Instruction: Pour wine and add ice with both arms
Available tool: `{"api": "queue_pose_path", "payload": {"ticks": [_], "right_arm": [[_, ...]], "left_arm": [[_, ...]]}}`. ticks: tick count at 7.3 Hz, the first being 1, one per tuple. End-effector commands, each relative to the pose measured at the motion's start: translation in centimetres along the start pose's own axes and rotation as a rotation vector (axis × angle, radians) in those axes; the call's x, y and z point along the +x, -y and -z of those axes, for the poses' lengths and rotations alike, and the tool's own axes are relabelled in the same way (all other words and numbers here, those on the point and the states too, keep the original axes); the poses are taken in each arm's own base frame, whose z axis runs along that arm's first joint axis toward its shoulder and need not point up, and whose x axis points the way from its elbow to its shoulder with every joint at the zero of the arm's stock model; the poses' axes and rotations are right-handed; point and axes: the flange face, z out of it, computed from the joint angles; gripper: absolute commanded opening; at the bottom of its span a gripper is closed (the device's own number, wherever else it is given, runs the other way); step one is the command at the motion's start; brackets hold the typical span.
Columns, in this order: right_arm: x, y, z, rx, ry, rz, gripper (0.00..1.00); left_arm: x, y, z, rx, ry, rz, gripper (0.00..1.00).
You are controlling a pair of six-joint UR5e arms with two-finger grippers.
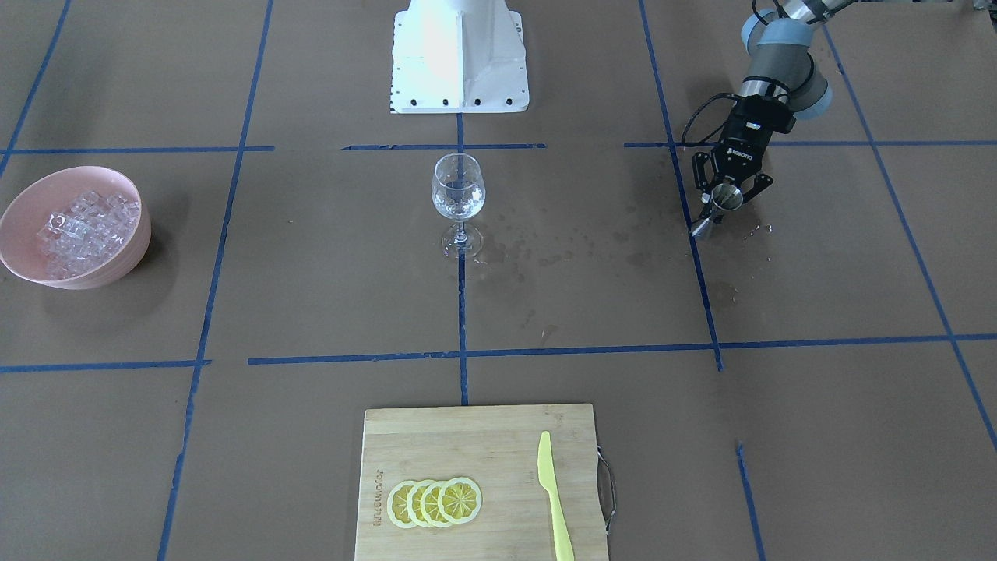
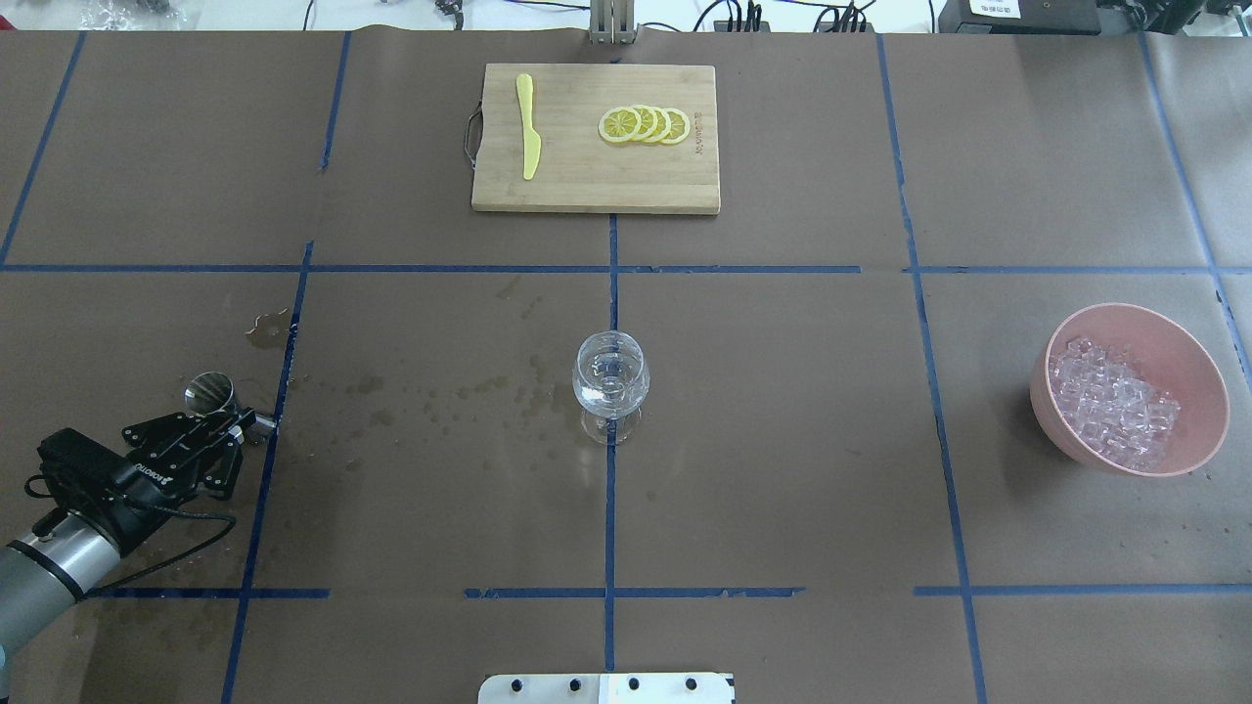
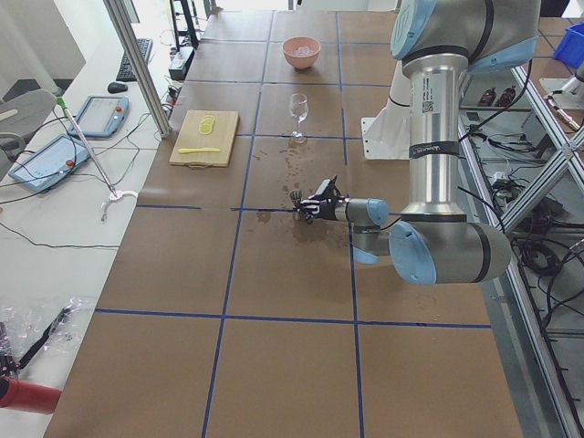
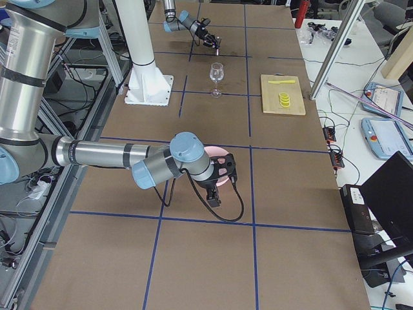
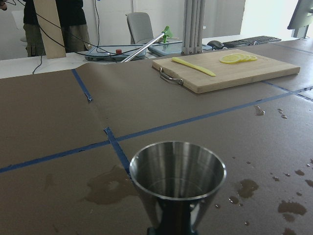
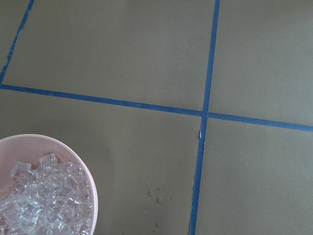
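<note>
Clamping the steel jigger (image 5: 177,181) at its waist in my left pincer (image 1: 723,209); smooth cone may slip or topple on the wet paper (image 2: 411,401); right pincer (image 4: 226,170), open and empty.

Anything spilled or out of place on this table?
Yes: wet splashes dot the brown paper from the wine glass toward the jigger in the left claw, plus a small puddle nearby: spilled liquid.

- Table (image 2: 782,469): brown paper cover, blue tape (image 2: 609,518) grid.
- Wine glass (image 2: 610,383) upright at centre, on a tape line.
- Pink bowl (image 2: 1195,364) well off to robot's right.
- Wooden cutting board (image 2: 587,186) at far edge.
- Wet splashes (image 2: 370,387) on robot's left of glass.
</note>
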Motion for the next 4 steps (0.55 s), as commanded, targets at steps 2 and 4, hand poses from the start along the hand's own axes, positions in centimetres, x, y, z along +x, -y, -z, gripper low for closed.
{"api": "queue_pose_path", "payload": {"ticks": [2, 4], "right_arm": [[0.0, 0.01, 0.06, 0.001, 0.0, -0.004, 1.0], [-0.04, 0.01, 0.01, 0.0, 0.0, -0.004, 1.0]], "left_arm": [[-0.09, 0.03, 0.08, 0.002, -0.001, 0.001, 0.43], [0.02, 0.14, 0.07, 0.005, -0.004, 0.005, 0.57]]}}
